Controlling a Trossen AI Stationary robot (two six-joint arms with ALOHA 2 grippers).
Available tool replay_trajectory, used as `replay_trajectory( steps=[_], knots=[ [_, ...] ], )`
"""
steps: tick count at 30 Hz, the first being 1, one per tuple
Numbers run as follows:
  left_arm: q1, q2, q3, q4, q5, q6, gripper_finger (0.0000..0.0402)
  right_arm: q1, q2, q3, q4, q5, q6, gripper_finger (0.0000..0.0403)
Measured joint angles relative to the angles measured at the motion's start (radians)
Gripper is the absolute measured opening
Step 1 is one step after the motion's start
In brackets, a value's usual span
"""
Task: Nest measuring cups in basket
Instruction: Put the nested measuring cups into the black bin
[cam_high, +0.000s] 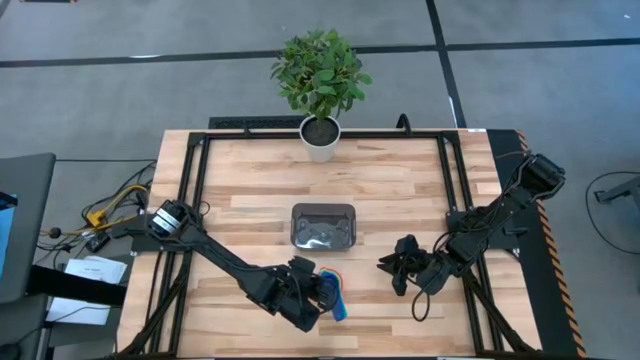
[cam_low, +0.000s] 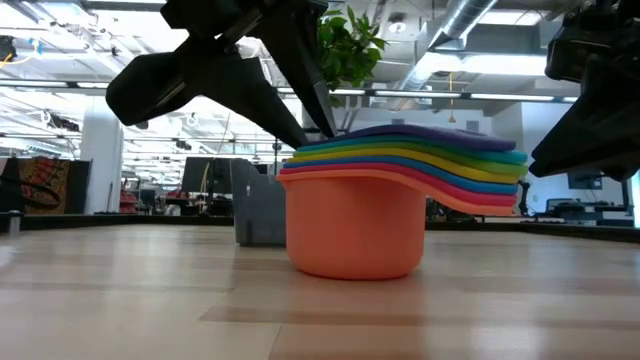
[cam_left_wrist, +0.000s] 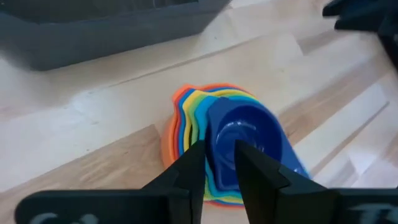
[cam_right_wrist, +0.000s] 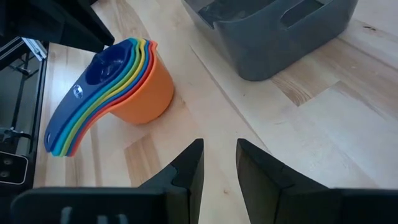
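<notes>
Both hands hover beside nested measuring cups (cam_high: 335, 296).

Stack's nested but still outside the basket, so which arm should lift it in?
Left. Its gripper hangs right over the nested measuring cups, fingers open around the rim. The right gripper waits farther off beside the basket.

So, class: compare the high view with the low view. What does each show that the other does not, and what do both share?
Only the high view shows the plant's white pot. Only the low view shows the measuring cups nested in layers, orange outermost, resting on the table. Both share the cups and the left gripper over them.
</notes>
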Motion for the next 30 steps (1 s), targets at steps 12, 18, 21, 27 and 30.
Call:
replay_trajectory(
  steps=[12, 18, 21, 27, 30],
  knots=[
    [-0.028, -0.083, -0.001, 0.008, 0.086, 0.663, 0.0077, 0.0, 0.037, 0.0, 0.196, -0.001, -0.029, 0.0118],
    [-0.064, -0.044, -0.001, 0.097, 0.324, 0.996, 0.0059, 0.0, 0.127, 0.0, 0.363, -0.023, -0.055, 0.0118],
    [-0.08, -0.003, -0.002, 0.162, 0.351, 1.08, 0.0044, 0.0, 0.191, 0.0, 0.456, -0.04, -0.045, 0.0118],
    [-0.072, 0.073, -0.002, 0.201, 0.307, 1.098, 0.0017, 0.0, 0.337, 0.076, 0.545, -0.127, -0.032, 0.0118],
    [-0.058, 0.091, -0.002, 0.225, 0.287, 1.089, 0.0008, 0.0, 0.405, 0.141, 0.545, -0.165, -0.045, 0.0118]
  ],
)
